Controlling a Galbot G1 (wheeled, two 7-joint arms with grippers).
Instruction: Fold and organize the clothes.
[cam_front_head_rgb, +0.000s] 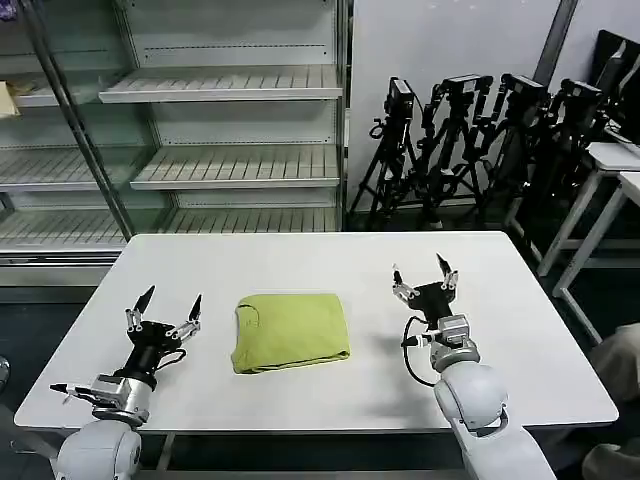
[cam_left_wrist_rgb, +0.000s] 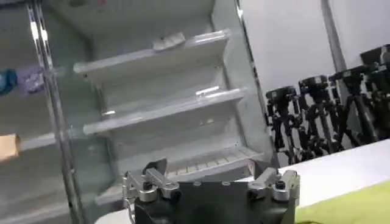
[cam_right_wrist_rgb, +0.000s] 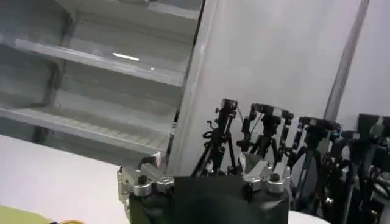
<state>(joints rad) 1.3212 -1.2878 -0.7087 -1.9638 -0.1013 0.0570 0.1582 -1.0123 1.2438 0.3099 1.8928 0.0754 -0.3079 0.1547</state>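
Observation:
The lime yellow-green T-shirt (cam_front_head_rgb: 291, 331) lies folded into a compact rectangle on the white table (cam_front_head_rgb: 330, 270), plain side up, between the two arms. A corner of it also shows in the left wrist view (cam_left_wrist_rgb: 359, 204). My left gripper (cam_front_head_rgb: 166, 310) stands open to the shirt's left, fingers pointing forward, holding nothing. My right gripper (cam_front_head_rgb: 421, 274) stands open to the shirt's right, also empty and pointing forward. Neither touches the cloth.
Empty glass-fronted shelving (cam_front_head_rgb: 220, 150) stands behind the table. Several black camera tripods (cam_front_head_rgb: 470, 140) are clustered at the back right. Another white table (cam_front_head_rgb: 615, 170) sits at the far right.

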